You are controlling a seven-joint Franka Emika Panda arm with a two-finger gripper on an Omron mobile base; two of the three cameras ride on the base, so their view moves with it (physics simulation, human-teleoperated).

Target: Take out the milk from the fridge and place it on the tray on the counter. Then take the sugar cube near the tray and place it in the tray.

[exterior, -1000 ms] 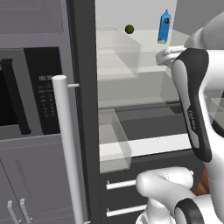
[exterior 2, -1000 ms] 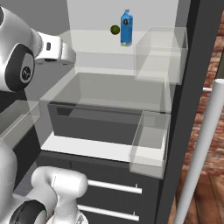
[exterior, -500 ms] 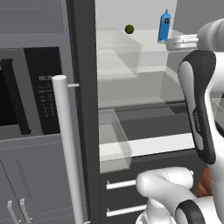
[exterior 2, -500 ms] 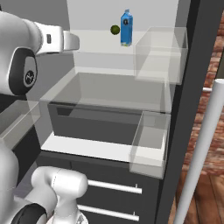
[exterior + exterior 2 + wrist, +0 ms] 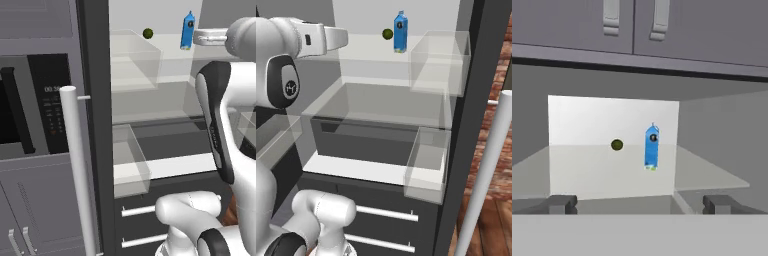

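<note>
Your hand [image 5: 640,204] is spread fully wide and holds nothing. The small tall bright-blue gabled milk carton [image 5: 652,147] stands upright on the top glass shelf [image 5: 371,55] of the open dark-grey fridge [image 5: 95,125], just beside a small dark-green ball [image 5: 617,145].

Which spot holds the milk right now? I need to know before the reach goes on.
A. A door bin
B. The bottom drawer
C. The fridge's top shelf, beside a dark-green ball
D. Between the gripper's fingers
C: the milk stands upright on the fridge's top shelf beside the ball, and the open gripper is short of it.
</note>
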